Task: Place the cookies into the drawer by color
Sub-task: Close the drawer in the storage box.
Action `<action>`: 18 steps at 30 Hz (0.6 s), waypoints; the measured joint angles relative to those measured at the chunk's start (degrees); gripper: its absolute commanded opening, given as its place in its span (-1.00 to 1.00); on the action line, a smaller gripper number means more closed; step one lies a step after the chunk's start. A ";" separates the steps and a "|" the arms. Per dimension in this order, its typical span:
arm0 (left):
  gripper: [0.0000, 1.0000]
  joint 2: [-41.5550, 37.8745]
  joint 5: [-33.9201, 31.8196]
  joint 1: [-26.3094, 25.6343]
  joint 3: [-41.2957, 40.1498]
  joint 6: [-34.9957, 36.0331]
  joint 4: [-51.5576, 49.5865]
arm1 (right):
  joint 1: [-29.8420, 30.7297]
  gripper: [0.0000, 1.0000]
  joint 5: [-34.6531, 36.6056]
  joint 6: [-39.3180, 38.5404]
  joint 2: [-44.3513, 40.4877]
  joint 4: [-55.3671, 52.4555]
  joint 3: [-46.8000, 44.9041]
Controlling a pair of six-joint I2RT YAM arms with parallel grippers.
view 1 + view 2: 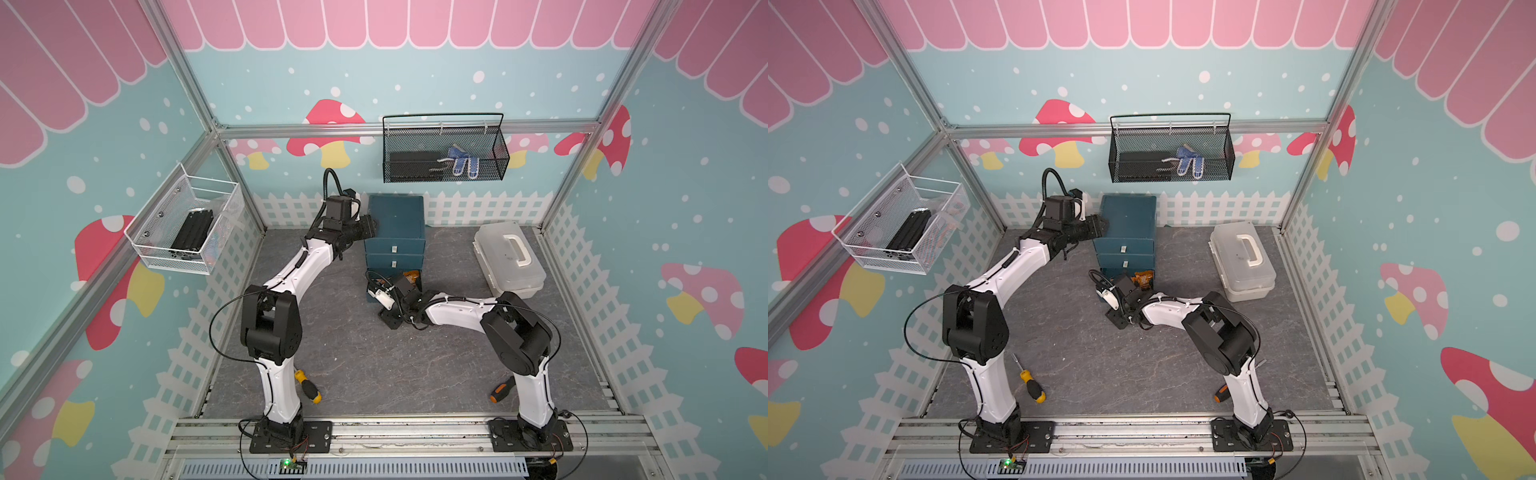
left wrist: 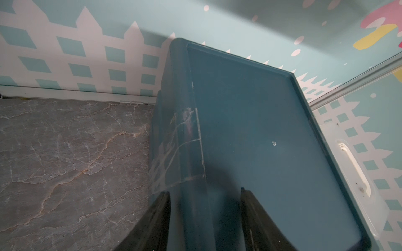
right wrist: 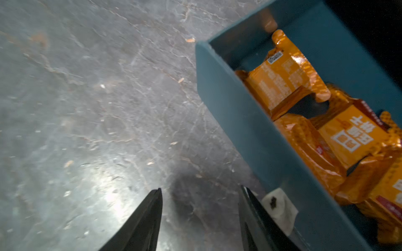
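Observation:
The dark teal drawer cabinet [image 1: 397,216] [image 1: 1127,216] [image 2: 250,130] stands at the back of the floor. Its bottom drawer [image 3: 250,121] is pulled out and holds orange cookies [image 3: 280,84] [image 1: 411,276] [image 1: 1144,279]. The two upper drawers are closed. No other cookies show. My left gripper [image 1: 370,226] [image 1: 1100,226] [image 2: 204,191] is open, its fingers astride the cabinet's upper left edge. My right gripper [image 1: 390,320] [image 1: 1119,320] [image 3: 200,189] is open over bare floor, just in front of the open drawer's front. One finger is next to the pale tab handle [image 3: 279,206].
A translucent white case [image 1: 509,259] with a handle sits right of the cabinet. A yellow-handled screwdriver [image 1: 307,386] lies near the left arm's base, and an orange-handled one [image 1: 500,390] near the right arm's. A white wire basket [image 1: 187,224] and a black mesh basket [image 1: 444,153] hang on the walls.

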 measured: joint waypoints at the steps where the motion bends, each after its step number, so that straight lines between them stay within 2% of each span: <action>1: 0.04 -0.11 0.02 0.00 -0.28 0.00 0.35 | 0.00 0.14 1.20 -0.92 0.52 -0.59 0.94; 13: 0.03 -0.59 0.24 0.04 -1.73 0.90 2.32 | -1.14 0.08 13.84 -12.66 9.22 -4.22 14.97; 18: 0.03 -0.59 0.48 0.17 -1.73 1.31 2.34 | -1.60 0.07 17.25 -16.15 11.56 -4.22 17.07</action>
